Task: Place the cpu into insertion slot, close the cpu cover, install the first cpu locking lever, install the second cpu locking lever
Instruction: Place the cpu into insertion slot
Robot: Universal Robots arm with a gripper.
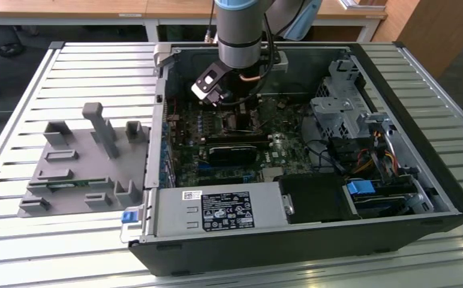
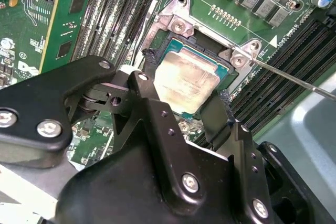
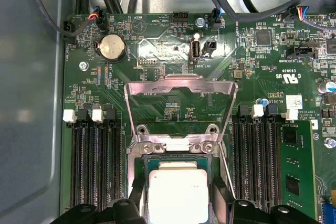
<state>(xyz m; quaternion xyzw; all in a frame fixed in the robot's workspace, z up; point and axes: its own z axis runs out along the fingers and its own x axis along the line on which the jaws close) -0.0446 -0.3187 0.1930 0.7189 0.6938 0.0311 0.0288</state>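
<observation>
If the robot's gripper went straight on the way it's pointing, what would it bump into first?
Most likely the square chip, which lies right in front of the gripper. How much gap is left between them is hard to tell.

The open case (image 1: 295,252) on the table (image 1: 56,252) is seen from high up and well back in the exterior view. The board (image 3: 252,56) is looked down on squarely from close by in the first wrist view. It is seen obliquely past the tool (image 2: 178,98) in the second. The cpu (image 3: 177,198) (image 2: 186,80) is shared by both.
</observation>
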